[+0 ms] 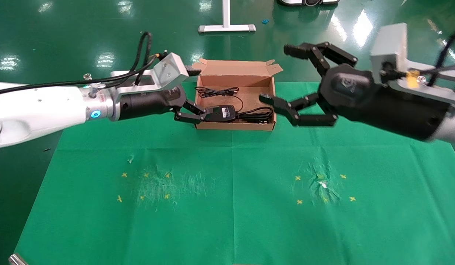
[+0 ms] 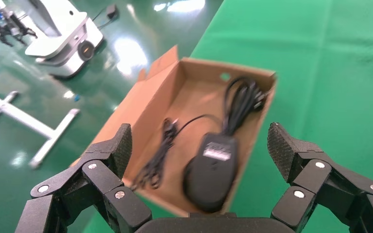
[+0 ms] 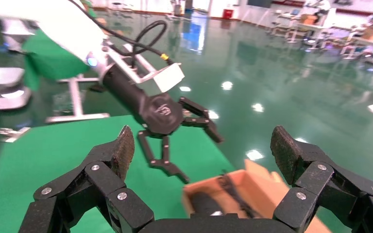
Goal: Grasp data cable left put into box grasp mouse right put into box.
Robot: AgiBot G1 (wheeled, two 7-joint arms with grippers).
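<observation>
Black jaws stand wide apart on both our grippers, left gripper point(image 1: 192, 110) at the box's near-left corner, right gripper point(image 1: 282, 79) beside its right wall. Inside the box point(image 1: 235, 79) we see the mouse point(image 1: 222, 113) label-up and the data cable point(image 1: 257, 115); both placements look done.

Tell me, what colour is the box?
Brown cardboard box, clearest in the left wrist view.

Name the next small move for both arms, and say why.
Probably pull both arms back from the brown cardboard box. The small black mouse and the thick black bundled data cable already lie inside it, and the left gripper and right gripper are open, holding nothing.
</observation>
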